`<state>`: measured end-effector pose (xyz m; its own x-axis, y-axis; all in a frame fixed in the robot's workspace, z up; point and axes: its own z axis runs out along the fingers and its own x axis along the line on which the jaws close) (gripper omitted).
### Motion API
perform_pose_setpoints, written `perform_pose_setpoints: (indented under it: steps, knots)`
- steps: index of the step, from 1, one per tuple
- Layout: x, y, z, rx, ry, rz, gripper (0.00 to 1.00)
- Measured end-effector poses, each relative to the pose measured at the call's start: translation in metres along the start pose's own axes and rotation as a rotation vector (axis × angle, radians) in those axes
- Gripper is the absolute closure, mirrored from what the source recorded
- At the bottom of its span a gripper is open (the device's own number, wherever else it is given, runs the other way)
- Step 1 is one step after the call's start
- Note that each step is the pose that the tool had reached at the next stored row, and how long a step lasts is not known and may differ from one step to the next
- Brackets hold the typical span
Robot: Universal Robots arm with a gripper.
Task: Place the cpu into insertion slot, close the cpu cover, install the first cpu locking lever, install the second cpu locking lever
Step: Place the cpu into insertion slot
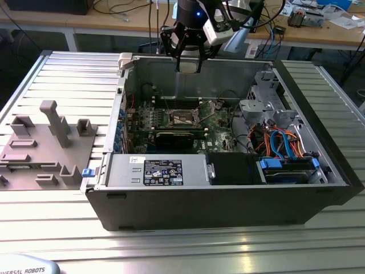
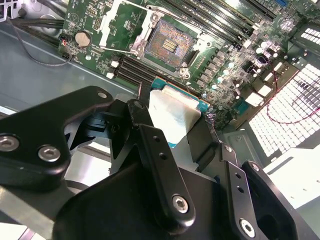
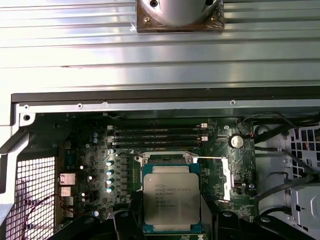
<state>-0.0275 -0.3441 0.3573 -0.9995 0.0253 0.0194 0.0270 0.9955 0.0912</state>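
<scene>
While the gripper (image 1: 188, 64) hangs over the open case (image 1: 228, 200), its jaws are closed on two opposite edges of the cpu (image 3: 171, 200), which rides clear of the board.

- Slot (image 2: 169, 45): bare, contacts exposed, on the green board (image 1: 219, 134).
- Cover (image 3: 226, 179): swung open, beside the slot.
- Key relation: the slot lies below the cpu and well apart from it. In the first wrist view the cpu overlaps the slot, whose rim shows past the chip's leading edge.
- Chip is square, so no long axis; its edges look roughly parallel to the rim. Judged: mostly descent remains.
- Writing: several lines of print on the cpu's silvery top, and a printed label (image 1: 162, 172) on the case's silver box; not transcribed.
</scene>
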Motion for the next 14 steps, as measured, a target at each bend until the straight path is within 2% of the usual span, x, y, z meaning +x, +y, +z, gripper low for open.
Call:
perform_pose_setpoints:
  steps: [14]
  knots:
    - [0.0000,0.0000,0.0000,-0.0007,-0.0030,0.032,0.46]
